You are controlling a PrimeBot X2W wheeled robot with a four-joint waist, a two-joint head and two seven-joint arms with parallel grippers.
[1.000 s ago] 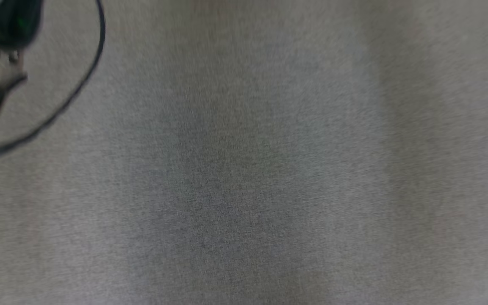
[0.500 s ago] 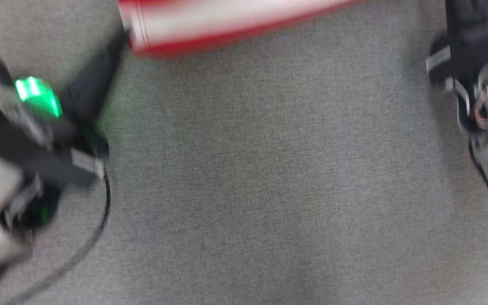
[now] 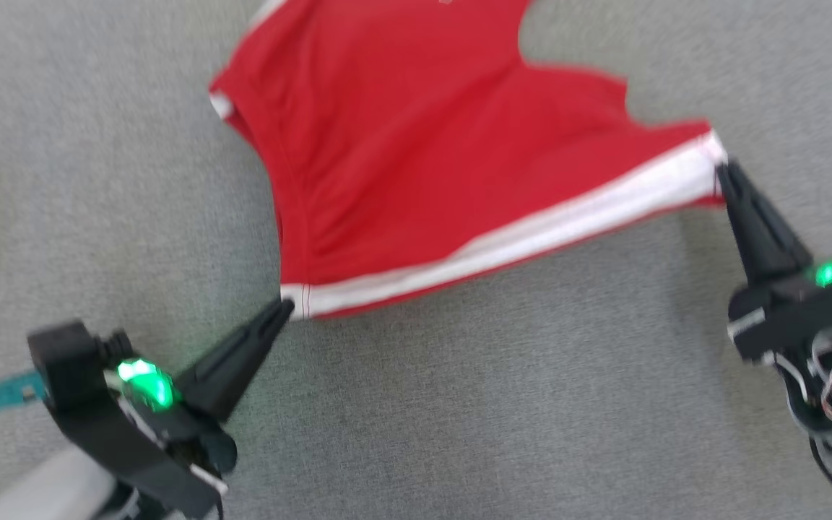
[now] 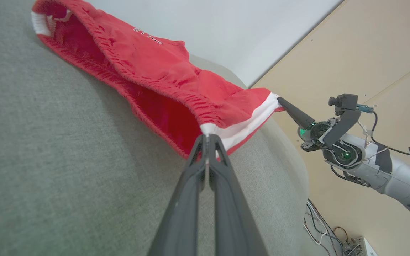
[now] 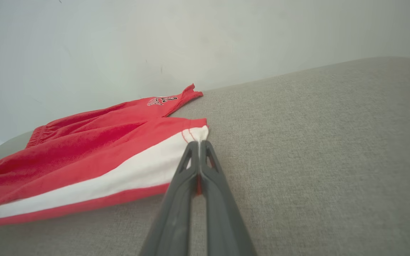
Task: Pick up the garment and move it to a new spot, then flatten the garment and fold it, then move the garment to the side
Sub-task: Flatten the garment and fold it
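The garment (image 3: 416, 152) is a pair of red shorts with a white side stripe, spread on a grey fabric surface (image 3: 459, 404). My left gripper (image 3: 284, 307) is shut on the stripe's near left corner. My right gripper (image 3: 721, 172) is shut on the stripe's right corner, so the striped edge runs taut between them. In the left wrist view the fingers (image 4: 208, 137) pinch the white corner of the shorts (image 4: 162, 74), with my right gripper (image 4: 279, 100) holding the far corner. In the right wrist view the gripper (image 5: 199, 144) clamps the hem of the shorts (image 5: 94, 149).
The grey surface has a rounded edge (image 4: 290, 153) with a beige floor beyond it. Cables and a small box (image 4: 354, 245) lie on that floor. A pale wall (image 5: 155, 42) rises behind the surface. Bare grey fabric stretches in front of the shorts.
The head camera has swung, bringing most of the shorts and both grippers' fingers into the picture. Earlier frames were blurred and showed mostly bare grey fabric.
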